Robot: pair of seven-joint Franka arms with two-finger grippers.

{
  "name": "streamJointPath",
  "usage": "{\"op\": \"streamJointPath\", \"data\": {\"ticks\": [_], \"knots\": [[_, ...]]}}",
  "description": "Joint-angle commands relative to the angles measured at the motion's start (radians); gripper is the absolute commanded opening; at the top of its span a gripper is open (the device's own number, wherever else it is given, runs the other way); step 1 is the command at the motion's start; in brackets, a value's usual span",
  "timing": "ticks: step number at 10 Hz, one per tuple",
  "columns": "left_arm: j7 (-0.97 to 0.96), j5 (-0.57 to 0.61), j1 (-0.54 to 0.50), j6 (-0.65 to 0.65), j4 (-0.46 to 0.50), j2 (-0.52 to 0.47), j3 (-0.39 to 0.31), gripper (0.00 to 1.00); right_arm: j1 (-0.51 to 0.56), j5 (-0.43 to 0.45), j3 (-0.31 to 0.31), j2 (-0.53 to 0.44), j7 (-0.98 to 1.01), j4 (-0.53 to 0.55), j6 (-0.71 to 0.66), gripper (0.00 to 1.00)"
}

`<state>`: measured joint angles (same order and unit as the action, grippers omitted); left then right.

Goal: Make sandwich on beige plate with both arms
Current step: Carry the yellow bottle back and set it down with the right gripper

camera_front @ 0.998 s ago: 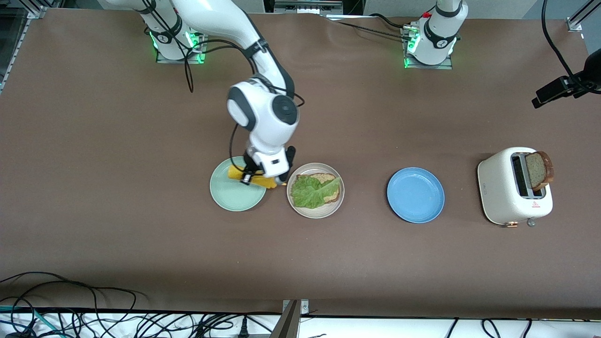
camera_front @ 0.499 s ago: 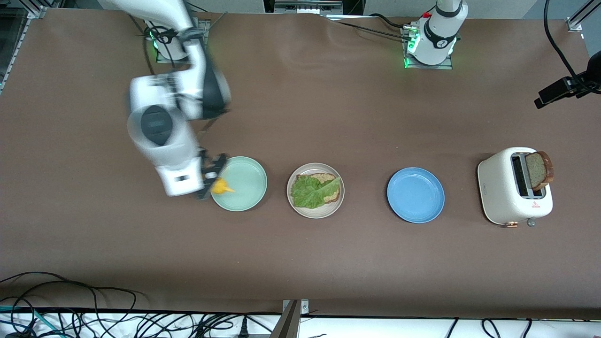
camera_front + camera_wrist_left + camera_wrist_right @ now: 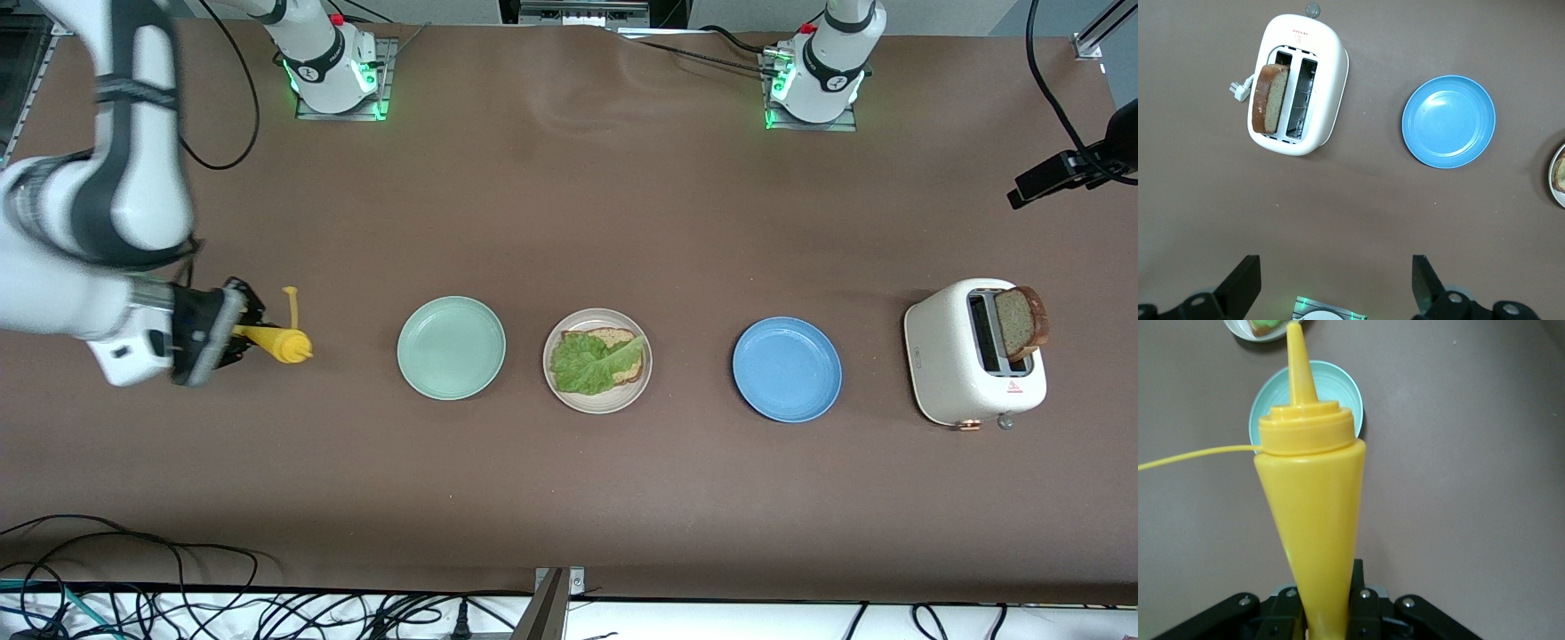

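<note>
Swung away from the mint plate [image 3: 451, 347], the right gripper [image 3: 233, 337] now hangs over bare table at the right arm's end, clamped on a yellow bottle [image 3: 277, 342]. Lettuce-topped bread [image 3: 597, 359] sits on the beige plate [image 3: 558, 391]. Left gripper [image 3: 1336, 283] waits high above the table, jaws wide and empty.

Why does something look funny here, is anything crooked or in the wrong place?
Two things stand out. The yellow squeeze bottle lies sideways in the right gripper over the table's right-arm end, away from the beige plate. And the brown bread slice pokes out of the white toaster, leaning askew. Nothing looks spilled.
</note>
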<state>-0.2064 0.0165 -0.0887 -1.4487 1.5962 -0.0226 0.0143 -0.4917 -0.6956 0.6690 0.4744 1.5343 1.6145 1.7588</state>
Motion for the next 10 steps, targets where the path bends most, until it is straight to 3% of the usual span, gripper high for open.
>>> {"op": "streamJointPath", "data": {"ticks": [1, 3, 4, 6, 9, 10], "knots": [[0.009, 0.016, 0.0, 0.011, -0.016, 0.077, 0.0, 1.0, 0.079, -0.164, -0.015, -0.039, 0.259, 0.131, -0.015, 0.0], [0.012, 0.024, -0.008, 0.002, -0.016, 0.082, -0.002, 1.0, 0.177, -0.337, -0.019, -0.02, 0.464, 0.253, -0.073, 0.0], [0.012, 0.001, -0.014, -0.015, -0.009, 0.076, -0.002, 1.0, 0.211, -0.384, -0.019, 0.002, 0.559, 0.278, -0.105, 0.0], [0.001, 0.016, -0.005, -0.022, 0.007, 0.05, 0.0, 1.0, 0.29, -0.467, -0.022, 0.084, 0.76, 0.3, -0.213, 0.0], [0.007, 0.048, -0.005, -0.057, 0.036, 0.064, -0.007, 1.0, 0.39, -0.649, -0.035, 0.284, 1.01, 0.306, -0.434, 0.0], [0.012, 0.072, -0.008, -0.083, 0.06, 0.067, -0.008, 1.0, 0.39, -0.662, -0.035, 0.306, 1.061, 0.309, -0.436, 0.0]]}}
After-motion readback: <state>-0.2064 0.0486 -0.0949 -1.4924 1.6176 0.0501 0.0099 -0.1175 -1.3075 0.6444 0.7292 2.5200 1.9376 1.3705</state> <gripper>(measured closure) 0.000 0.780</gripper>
